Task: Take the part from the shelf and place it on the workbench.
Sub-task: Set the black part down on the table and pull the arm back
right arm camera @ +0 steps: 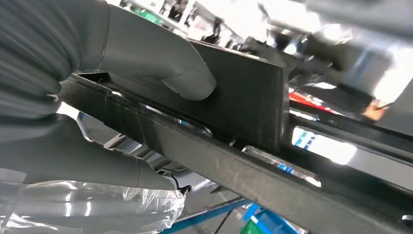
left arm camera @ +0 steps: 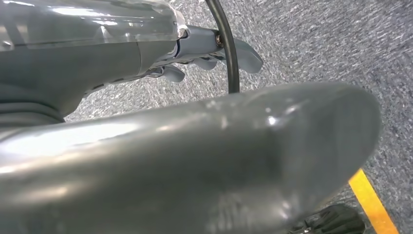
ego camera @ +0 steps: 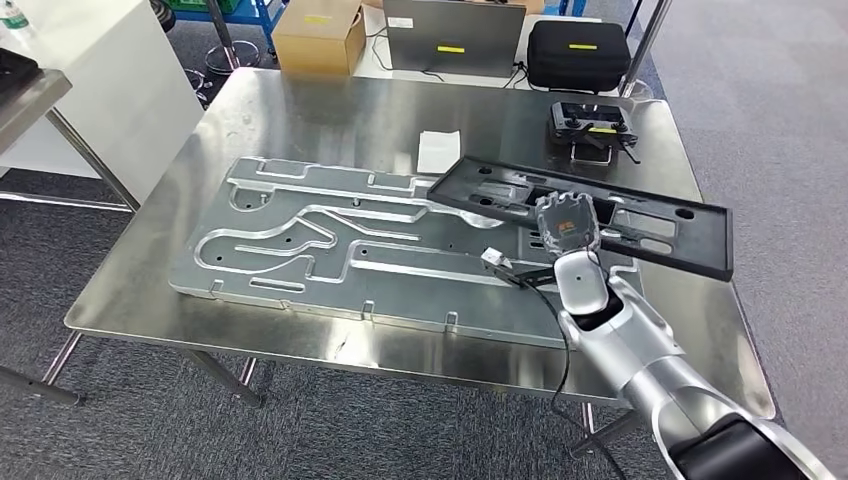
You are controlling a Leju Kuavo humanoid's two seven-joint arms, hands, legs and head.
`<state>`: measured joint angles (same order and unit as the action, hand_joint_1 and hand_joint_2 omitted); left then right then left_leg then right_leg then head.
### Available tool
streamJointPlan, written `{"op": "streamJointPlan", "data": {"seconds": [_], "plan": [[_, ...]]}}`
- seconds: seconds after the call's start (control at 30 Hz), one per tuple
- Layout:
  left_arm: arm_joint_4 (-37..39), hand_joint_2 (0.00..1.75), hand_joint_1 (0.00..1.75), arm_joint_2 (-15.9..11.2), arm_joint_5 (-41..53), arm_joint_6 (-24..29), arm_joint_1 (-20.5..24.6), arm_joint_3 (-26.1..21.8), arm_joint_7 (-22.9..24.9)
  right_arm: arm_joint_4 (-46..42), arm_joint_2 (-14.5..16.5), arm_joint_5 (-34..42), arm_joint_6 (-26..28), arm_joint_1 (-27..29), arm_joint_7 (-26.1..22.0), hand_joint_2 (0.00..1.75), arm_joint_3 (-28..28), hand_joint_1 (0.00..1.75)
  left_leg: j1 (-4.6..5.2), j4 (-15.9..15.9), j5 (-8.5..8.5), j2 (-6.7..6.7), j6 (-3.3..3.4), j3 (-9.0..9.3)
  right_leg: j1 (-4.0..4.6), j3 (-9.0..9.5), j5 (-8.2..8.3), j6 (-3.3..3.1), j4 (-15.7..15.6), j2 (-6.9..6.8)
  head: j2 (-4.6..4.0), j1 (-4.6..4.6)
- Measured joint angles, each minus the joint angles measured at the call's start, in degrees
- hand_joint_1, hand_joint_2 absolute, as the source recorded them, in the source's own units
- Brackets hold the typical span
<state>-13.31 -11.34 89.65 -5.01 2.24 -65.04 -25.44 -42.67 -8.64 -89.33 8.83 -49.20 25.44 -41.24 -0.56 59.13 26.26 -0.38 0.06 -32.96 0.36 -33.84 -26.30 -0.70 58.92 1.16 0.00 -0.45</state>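
Observation:
The part is a long black plastic frame [ego camera: 470,188] with several cut-outs. It hangs tilted above the right half of the steel workbench [ego camera: 300,110], its left end over a large grooved aluminium plate [ego camera: 330,240]. My right hand [ego camera: 567,222] grips the frame's near long edge at about the middle. In the right wrist view the thumb [right arm camera: 160,63] presses on one face of the frame [right arm camera: 243,92] and the fingers [right arm camera: 97,161] wrap under its rim. My left hand [left arm camera: 214,48] hangs over grey carpet with its fingers apart and nothing in them.
A white paper slip [ego camera: 438,150] and a black controller [ego camera: 590,125] lie on the bench behind the frame. A cardboard box [ego camera: 320,35], a grey laptop [ego camera: 455,35] and a black case [ego camera: 578,52] stand beyond it. A white cabinet [ego camera: 100,80] stands at the left.

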Motion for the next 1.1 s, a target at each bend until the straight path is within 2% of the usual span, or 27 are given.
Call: {"op": "streamJointPlan", "data": {"seconds": [0.13, 0.33, 0.57, 0.77, 0.93, 1.1], "plan": [[0.01, 0.0, 0.0, 0.0, 0.01, 0.03, -0.05, 0.21, 0.16, 1.64, -0.18, 0.0, 0.04, -1.79, -0.27, 1.75, -1.08, 1.75, 0.0, 0.0, 0.01, 0.0, 0.0, -0.04, 0.0, -0.03, -0.01, 0.0, 0.0, 0.0, 0.0, 0.01], [0.0, 0.0, 0.0, 0.0, 0.0, 0.07, 0.02, 0.21, 0.2, 2.0, 0.77, 0.0, 4.09, 0.33, -0.59, 1.75, -2.22, 1.75, 0.0, -0.01, 0.03, 0.01, -0.02, -0.08, 0.02, -0.07, -0.02, -0.01, 0.0, 0.05, 0.0, 0.01], [0.02, 0.0, 0.0, 0.0, 0.0, 0.09, 0.12, 0.21, -0.09, 1.45, 6.78, 0.11, 8.99, 5.3, -5.09, 1.75, -0.82, 1.75, -0.02, -0.02, 0.03, 0.03, -0.04, -0.07, 0.16, -0.09, -0.05, -0.06, 0.01, 0.09, -0.01, 0.0], [0.02, 0.0, 0.0, 0.0, 0.01, 0.17, 0.22, 0.21, -0.17, 1.78, 12.12, 0.04, 9.61, 6.67, -7.43, 1.75, 1.35, 1.75, -0.05, -0.03, 0.0, 0.04, -0.08, -0.07, 0.19, -0.12, -0.05, -0.09, 0.03, 0.11, 0.0, -0.01], [0.02, 0.0, 0.0, 0.0, -0.02, 0.09, 0.27, 0.21, -0.16, 2.69, 14.56, 0.04, 9.65, 6.69, -8.35, 1.75, 2.33, 1.75, -0.06, -0.03, 0.0, 0.03, -0.08, -0.08, 0.17, -0.11, -0.05, -0.09, 0.03, 0.09, -0.02, 0.0], [0.02, 0.0, 0.0, -0.01, -0.07, -0.21, 0.33, 0.21, 0.06, 3.85, 15.68, 0.04, 9.72, 6.69, -8.58, 1.75, 2.61, 1.75, -0.05, -0.03, 0.0, 0.03, -0.08, -0.08, 0.13, -0.11, -0.05, -0.08, 0.02, 0.09, 0.0, 0.02]]}}
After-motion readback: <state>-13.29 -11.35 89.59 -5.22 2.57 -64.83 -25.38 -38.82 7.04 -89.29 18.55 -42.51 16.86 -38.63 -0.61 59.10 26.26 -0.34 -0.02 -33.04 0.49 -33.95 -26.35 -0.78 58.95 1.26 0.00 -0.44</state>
